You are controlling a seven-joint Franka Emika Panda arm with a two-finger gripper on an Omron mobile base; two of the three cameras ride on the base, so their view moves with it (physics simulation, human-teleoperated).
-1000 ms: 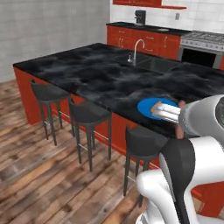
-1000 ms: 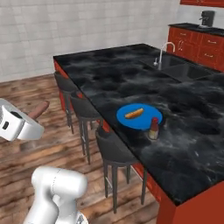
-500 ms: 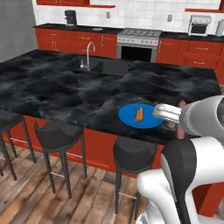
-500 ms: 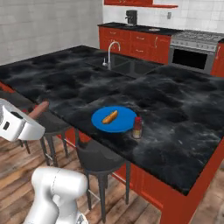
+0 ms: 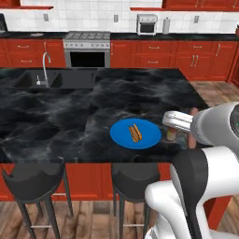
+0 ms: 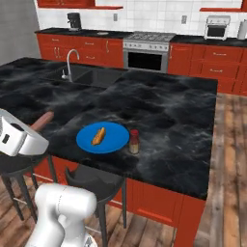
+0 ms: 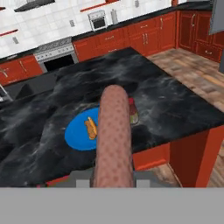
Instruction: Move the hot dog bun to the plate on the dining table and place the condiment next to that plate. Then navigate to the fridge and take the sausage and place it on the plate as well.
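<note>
**Sausage held up over the table edge**

The dining table (image 6: 159,111) was the biggest thing, with a black stony top and red sides. A sink (image 6: 84,76) was sunk into its far left part, with a thin tap (image 6: 71,62) beside it. Most of the black top was bare, so there was lots of room on it. Behind it ran red cupboards and a stove (image 5: 87,46). On the right of the table there was open wood floor (image 6: 229,159).

Two dark stools (image 5: 35,179) stood under the near edge of the table.

The blue plate (image 6: 116,140) lay flat close to the near edge. The hot dog bun (image 6: 99,135) lay inside it, near the middle. The bun was the one thing on the plate.

The condiment (image 6: 134,141) stood upright on the table, just beside the plate's right rim.

The gripper (image 7: 113,177) was clenched tight on the sausage (image 7: 113,135). The sausage stuck out long and straight from the jaws. It was up in the air at the near side of the table, pointing toward the plate and not touching it.
</note>
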